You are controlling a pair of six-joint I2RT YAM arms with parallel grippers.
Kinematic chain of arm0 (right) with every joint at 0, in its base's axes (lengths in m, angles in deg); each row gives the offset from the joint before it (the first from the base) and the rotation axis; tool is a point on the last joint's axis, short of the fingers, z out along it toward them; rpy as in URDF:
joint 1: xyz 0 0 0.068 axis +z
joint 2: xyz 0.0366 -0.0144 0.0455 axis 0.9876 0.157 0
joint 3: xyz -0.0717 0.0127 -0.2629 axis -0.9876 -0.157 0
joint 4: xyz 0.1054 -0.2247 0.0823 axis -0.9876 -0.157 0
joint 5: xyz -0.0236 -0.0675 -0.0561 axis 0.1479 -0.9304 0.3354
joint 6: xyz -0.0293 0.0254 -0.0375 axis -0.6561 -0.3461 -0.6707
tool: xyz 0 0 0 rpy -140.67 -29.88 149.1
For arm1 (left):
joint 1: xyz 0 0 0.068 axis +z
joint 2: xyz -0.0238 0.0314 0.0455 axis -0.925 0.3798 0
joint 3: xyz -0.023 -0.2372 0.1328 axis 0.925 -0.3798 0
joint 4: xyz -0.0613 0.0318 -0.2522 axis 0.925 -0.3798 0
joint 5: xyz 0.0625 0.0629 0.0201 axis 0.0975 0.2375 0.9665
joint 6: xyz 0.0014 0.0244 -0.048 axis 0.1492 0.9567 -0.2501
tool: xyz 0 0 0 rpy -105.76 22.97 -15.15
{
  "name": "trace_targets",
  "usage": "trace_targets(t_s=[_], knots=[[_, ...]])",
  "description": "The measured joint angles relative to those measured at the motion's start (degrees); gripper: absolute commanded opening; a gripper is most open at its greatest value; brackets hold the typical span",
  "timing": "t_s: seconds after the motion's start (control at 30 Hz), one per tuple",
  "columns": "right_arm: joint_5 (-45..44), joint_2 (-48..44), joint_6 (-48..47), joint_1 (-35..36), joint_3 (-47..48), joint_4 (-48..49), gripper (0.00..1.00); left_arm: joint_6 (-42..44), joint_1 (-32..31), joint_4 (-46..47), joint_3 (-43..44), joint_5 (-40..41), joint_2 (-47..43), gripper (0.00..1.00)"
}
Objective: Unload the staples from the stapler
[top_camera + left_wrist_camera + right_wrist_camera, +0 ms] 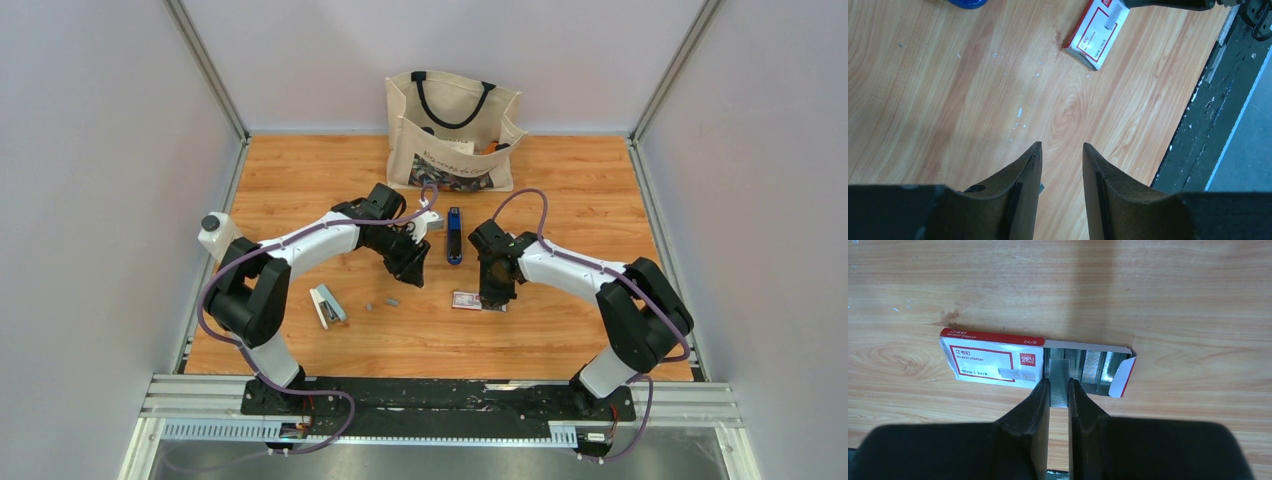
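The dark blue stapler [455, 236] lies closed on the table, between the two arms and just beyond them; its tip shows in the left wrist view [967, 2]. My right gripper [1059, 381] is shut on a silvery strip of staples [1059, 369] that lies over the slid-out tray of the red-and-white box [993, 360]. From above, this gripper [495, 292] is low over the box [466, 300]. My left gripper [1062, 145] is open and empty above bare wood; from above it [410, 268] sits left of the stapler. Two small grey staple strips [382, 303] lie on the table below it.
A pale grey-blue and white stapler [326, 305] lies at the left. A canvas tote bag [452, 130] stands at the back. A white container with a black cap [213, 233] stands at the left edge. The dark front rail [1218, 100] is near.
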Motion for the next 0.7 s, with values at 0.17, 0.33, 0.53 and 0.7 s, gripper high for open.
trace_targets(t_s=[0.17, 0.33, 0.53, 0.7], knots=[[0.00, 0.00, 0.00, 0.00, 0.00, 0.00, 0.15, 0.11, 0.00, -0.02, 0.00, -0.02, 0.00, 0.44], [0.02, 0.00, 0.00, 0.00, 0.00, 0.00, 0.17, 0.15, 0.00, -0.07, 0.00, -0.04, 0.00, 0.45], [0.02, -0.02, -0.02, 0.00, 0.00, 0.00, 0.21, 0.15, 0.00, -0.11, 0.00, -0.17, 0.00, 0.45], [0.04, -0.22, -0.04, 0.02, 0.00, 0.00, 0.26, 0.15, 0.00, -0.24, 0.00, -0.22, 0.00, 0.45]])
